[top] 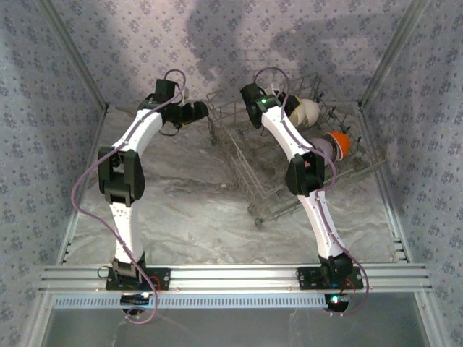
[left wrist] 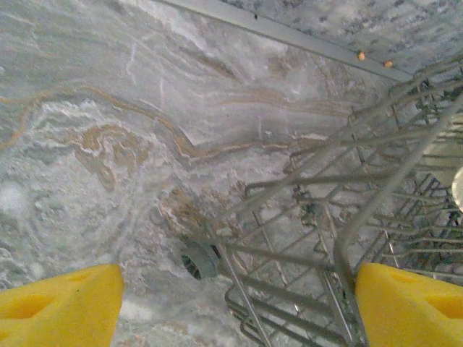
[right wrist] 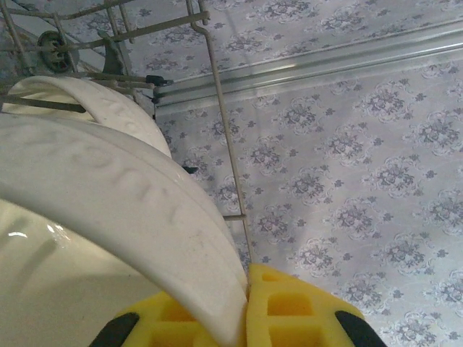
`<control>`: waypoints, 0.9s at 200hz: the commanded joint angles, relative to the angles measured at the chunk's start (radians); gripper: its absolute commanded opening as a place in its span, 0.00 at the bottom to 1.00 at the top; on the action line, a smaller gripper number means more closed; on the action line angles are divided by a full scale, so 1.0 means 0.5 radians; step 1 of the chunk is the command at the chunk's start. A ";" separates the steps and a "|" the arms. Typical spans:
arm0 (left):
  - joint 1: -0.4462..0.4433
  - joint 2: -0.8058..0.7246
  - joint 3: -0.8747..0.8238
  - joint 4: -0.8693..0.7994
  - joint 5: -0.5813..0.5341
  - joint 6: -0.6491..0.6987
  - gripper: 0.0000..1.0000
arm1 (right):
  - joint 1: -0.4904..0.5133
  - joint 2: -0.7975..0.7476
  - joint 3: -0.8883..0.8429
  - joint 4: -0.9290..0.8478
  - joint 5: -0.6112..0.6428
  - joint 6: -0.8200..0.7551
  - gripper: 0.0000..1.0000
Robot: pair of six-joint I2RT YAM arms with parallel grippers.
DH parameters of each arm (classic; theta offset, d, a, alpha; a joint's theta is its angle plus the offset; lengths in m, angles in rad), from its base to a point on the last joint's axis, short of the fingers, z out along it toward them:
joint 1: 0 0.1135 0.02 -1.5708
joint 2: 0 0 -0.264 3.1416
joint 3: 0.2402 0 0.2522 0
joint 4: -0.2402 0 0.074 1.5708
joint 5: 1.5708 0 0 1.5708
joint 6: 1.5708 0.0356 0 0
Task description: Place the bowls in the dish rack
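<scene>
Inside the dish rack (top: 249, 181), an orange bowl (top: 341, 144) and a white bowl (right wrist: 101, 108) sit loaded. Right tool (right wrist: 242, 318) pinches the rim of a second white bowl (right wrist: 108, 195), not yet released. Left tool (left wrist: 235, 303) stands open, empty.

A marble-veined tabletop (top: 181, 195) bore a wire dish rack (top: 246, 173), its wheeled corner (left wrist: 199, 259) lying just ahead of the left gripper's (left wrist: 235, 303) spread jaws.

A robot test cell in a lab, dressed a little like a kitchen. Flower-patterned panels (top: 43, 72) close it at 9, 12 and 3 o'clock; the table (top: 188, 195) has marble print. At 6 o'clock an aluminium rail (top: 231, 275) carries two white arms (top: 134, 155); a wire dish rack (top: 264, 199) stands at 1 o'clock.
</scene>
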 commanded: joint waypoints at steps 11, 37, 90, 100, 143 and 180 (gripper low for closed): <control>-0.086 -0.099 -0.149 -0.035 0.124 0.025 0.81 | -0.048 -0.113 -0.004 -0.129 0.170 0.049 0.00; -0.099 -0.141 -0.215 -0.012 0.132 0.018 0.81 | -0.046 -0.098 -0.020 -0.130 0.185 0.046 0.00; -0.093 -0.192 -0.247 -0.019 0.101 0.025 0.80 | -0.017 -0.058 -0.023 -0.079 0.174 0.010 0.00; -0.089 -0.201 -0.246 -0.026 0.082 0.025 0.80 | -0.009 -0.043 -0.023 -0.079 0.165 -0.002 0.00; -0.039 -0.275 -0.315 -0.016 -0.014 -0.018 0.82 | 0.014 -0.014 -0.053 -0.082 0.140 0.019 0.00; -0.011 -0.316 -0.348 -0.016 -0.067 -0.045 0.83 | 0.028 0.019 -0.062 -0.046 0.119 -0.015 0.00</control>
